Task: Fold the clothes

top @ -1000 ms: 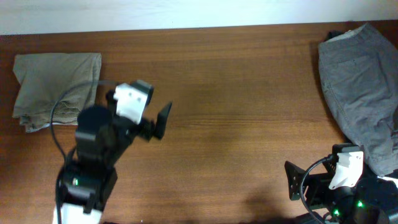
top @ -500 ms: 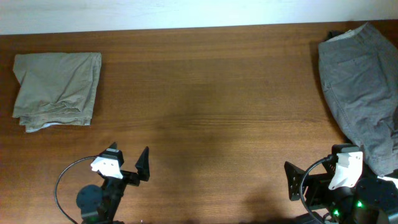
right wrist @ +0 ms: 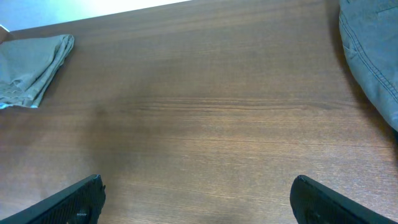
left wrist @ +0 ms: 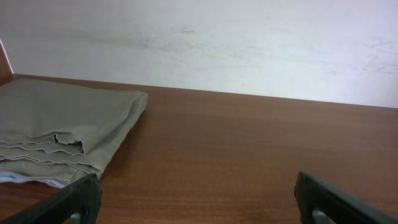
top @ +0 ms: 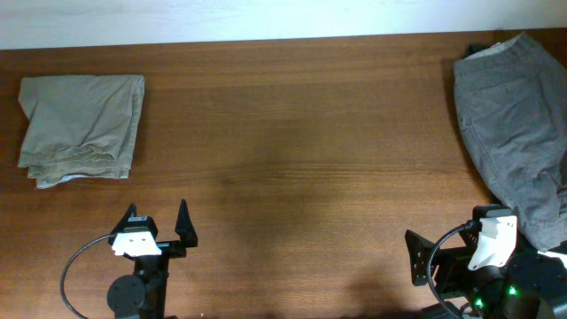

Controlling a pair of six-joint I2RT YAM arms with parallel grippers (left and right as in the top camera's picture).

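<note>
A folded khaki garment [top: 80,128] lies flat at the far left of the wooden table; it also shows in the left wrist view [left wrist: 59,134] and the right wrist view [right wrist: 31,68]. A grey unfolded garment [top: 514,124] lies spread at the far right, its edge in the right wrist view [right wrist: 373,56]. My left gripper [top: 158,226] is open and empty near the front left edge, well short of the khaki garment; its fingers show in its wrist view [left wrist: 199,199]. My right gripper [top: 415,257] is open and empty at the front right, beside the grey garment; it shows in its wrist view [right wrist: 199,199].
The brown wooden table [top: 301,142] runs to a white wall at the back [left wrist: 217,43]. Black cables loop by both grippers at the front edge.
My left arm has pulled back from beside the khaki garment to the front left edge, with its gripper open. The right arm has not moved.
</note>
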